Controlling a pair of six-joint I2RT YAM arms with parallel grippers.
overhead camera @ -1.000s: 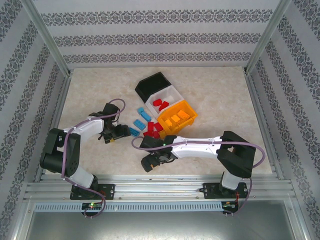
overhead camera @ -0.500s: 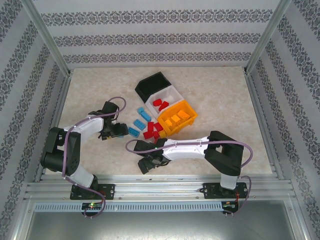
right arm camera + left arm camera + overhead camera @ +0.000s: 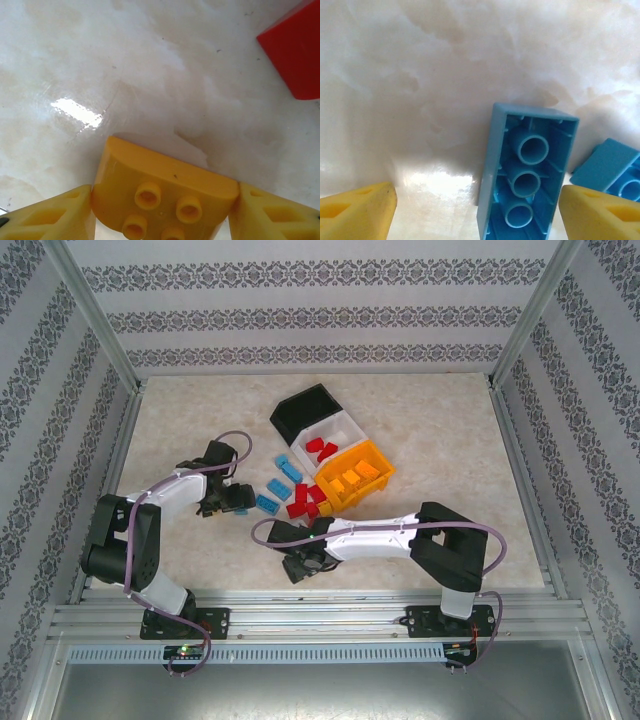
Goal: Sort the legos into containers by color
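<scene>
Our right hand, lower centre of the top view, clamps an orange-yellow lego, its lower edge cut off. Our left hand gapes wide around an upturned blue lego on the surface, bottom cropped.

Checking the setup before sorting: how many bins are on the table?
3. The black bin is farthest back, the white bin in the middle, the orange-yellow bin closest to the front. None seems hidden.

- Beige, marble-patterned tabletop, glossy, with a bright glare patch in both wrist views.
- White wallpapered walls with grey ornamental bands on three sides.
- Silver aluminium frame rails along the tabletop's near edge.
- Slanted metal corner posts.
</scene>
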